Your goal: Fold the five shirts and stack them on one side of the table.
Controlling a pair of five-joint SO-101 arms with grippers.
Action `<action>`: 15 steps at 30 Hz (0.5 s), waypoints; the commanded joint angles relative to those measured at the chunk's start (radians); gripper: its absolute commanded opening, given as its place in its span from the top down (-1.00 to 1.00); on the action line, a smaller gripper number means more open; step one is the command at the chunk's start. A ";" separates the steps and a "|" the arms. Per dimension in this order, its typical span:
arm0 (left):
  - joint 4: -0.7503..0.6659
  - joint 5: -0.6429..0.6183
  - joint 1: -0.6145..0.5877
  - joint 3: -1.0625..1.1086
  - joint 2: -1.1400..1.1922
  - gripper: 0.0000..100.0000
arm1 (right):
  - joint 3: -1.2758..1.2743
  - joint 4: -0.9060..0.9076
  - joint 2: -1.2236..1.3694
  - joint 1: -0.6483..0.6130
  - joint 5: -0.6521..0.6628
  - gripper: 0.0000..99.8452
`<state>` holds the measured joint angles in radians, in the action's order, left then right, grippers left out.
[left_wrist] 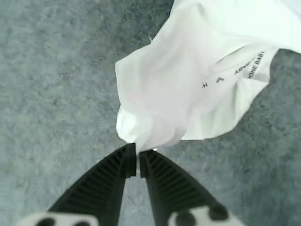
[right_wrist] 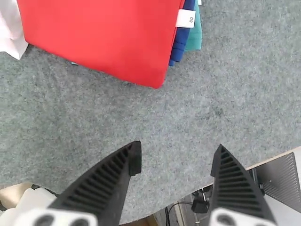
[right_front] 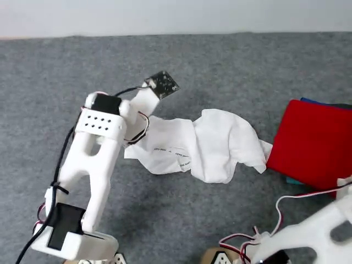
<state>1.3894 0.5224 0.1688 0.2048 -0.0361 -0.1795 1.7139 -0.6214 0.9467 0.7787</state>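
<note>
High view shows you grey felt-like surface (right_front: 220, 66), pale wall (right_front: 165, 16) behind. White shirt (right_front: 209, 146) crumpled mid-surface, printed label showing. Your left claw (left_wrist: 137, 151) clenched on its edge. Folded stack at right side, red shirt (right_front: 316, 143) on top; your right claw (right_wrist: 178, 151) spread above bare surface beside it.
</note>
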 commanded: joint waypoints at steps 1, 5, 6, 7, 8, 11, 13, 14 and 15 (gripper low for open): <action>-0.049 0.009 -0.006 0.019 -0.041 0.90 | 0.006 0.007 -0.019 -0.008 0.003 0.49; -0.060 0.009 -0.041 0.019 -0.043 0.64 | 0.005 0.007 -0.018 -0.008 0.008 0.49; -0.069 0.009 -0.055 0.018 -0.043 0.62 | 0.005 0.007 -0.018 -0.008 0.008 0.49; -0.075 0.014 -0.069 0.016 -0.043 0.62 | 0.005 0.007 -0.018 -0.008 0.008 0.49; -0.078 0.035 -0.083 0.016 -0.043 0.62 | 0.005 0.007 -0.018 -0.008 0.008 0.49; -0.078 0.086 -0.137 0.016 -0.043 0.62 | 0.003 0.007 -0.018 -0.008 0.008 0.49; -0.078 0.097 -0.166 0.018 -0.043 0.62 | -0.020 0.004 -0.018 -0.008 0.008 0.49; -0.078 0.103 -0.175 0.021 -0.041 0.62 | -0.034 0.002 -0.018 -0.008 0.008 0.49; -0.077 0.107 -0.180 0.022 -0.041 0.62 | -0.051 0.001 -0.018 -0.008 0.008 0.49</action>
<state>1.3265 0.6099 0.0092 0.2325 -0.0361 -0.2163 1.7139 -0.6214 0.9467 0.7802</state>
